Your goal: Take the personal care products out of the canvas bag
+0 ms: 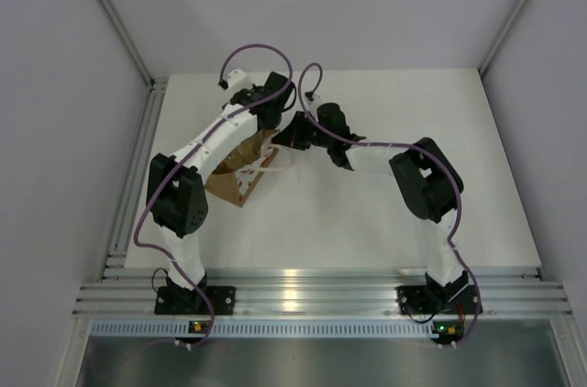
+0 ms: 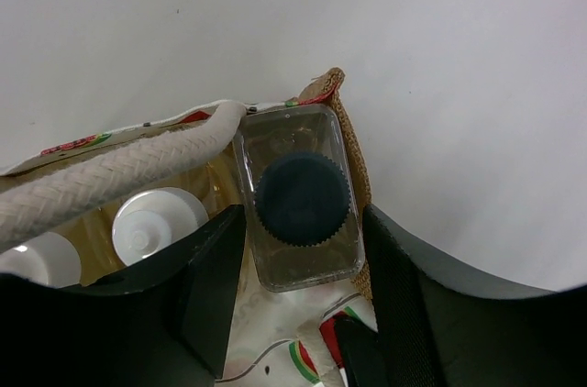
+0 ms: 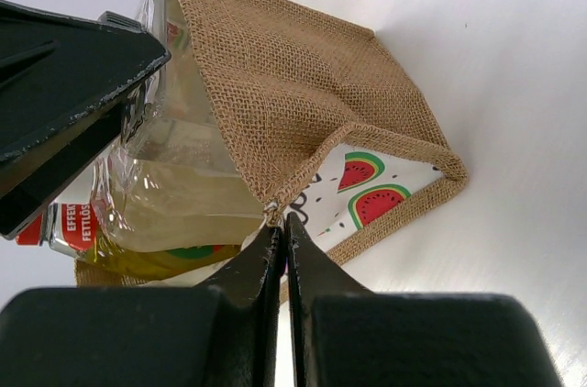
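Observation:
The canvas bag (image 1: 237, 176) lies tilted under my left arm; it has burlap sides (image 3: 312, 84) and a watermelon print. My left gripper (image 1: 275, 121) reaches into its mouth. In the left wrist view the gripper (image 2: 304, 213) has its fingers (image 2: 215, 277) against both sides of the clear squarish bottle (image 2: 303, 199) with a dark cap. Two white caps (image 2: 158, 222) sit beside it. My right gripper (image 3: 282, 226) is shut on the bag's rim (image 3: 272, 208). The clear bottle (image 3: 174, 167) sticks out of the mouth, and a bottle with a red cap (image 3: 69, 226) shows below it.
A white rope handle (image 2: 119, 171) crosses the bag's mouth over the white caps. The bag's other handle (image 1: 275, 162) trails on the white table (image 1: 385, 222). Grey walls stand on the left, right and far side. An aluminium rail (image 1: 312, 291) runs along the near edge.

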Motion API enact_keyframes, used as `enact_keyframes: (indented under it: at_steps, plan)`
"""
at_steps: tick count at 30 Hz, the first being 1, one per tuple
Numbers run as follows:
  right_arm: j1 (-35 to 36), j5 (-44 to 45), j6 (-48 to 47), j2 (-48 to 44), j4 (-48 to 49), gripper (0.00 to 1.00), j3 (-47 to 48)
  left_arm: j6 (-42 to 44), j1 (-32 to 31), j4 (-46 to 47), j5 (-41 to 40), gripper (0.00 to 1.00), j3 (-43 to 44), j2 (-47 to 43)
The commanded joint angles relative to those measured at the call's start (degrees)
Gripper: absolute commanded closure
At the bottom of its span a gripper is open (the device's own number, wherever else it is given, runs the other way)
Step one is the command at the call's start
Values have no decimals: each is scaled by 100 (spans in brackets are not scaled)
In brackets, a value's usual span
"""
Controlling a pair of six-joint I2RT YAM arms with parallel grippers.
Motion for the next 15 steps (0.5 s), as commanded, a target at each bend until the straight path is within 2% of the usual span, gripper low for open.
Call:
enact_keyframes:
  at_steps: [1, 11, 15]
  plan:
    - [-66, 422, -172, 21, -662, 100, -178, -116, 93, -233, 61, 41, -174, 189]
    - [-74, 413, -145, 47, -662, 100, -134, -204, 119, -233, 220, 46, -201, 364]
    - [-83, 413, -119, 73, -670, 100, -108, -274, 111, -224, 228, 51, -297, 382]
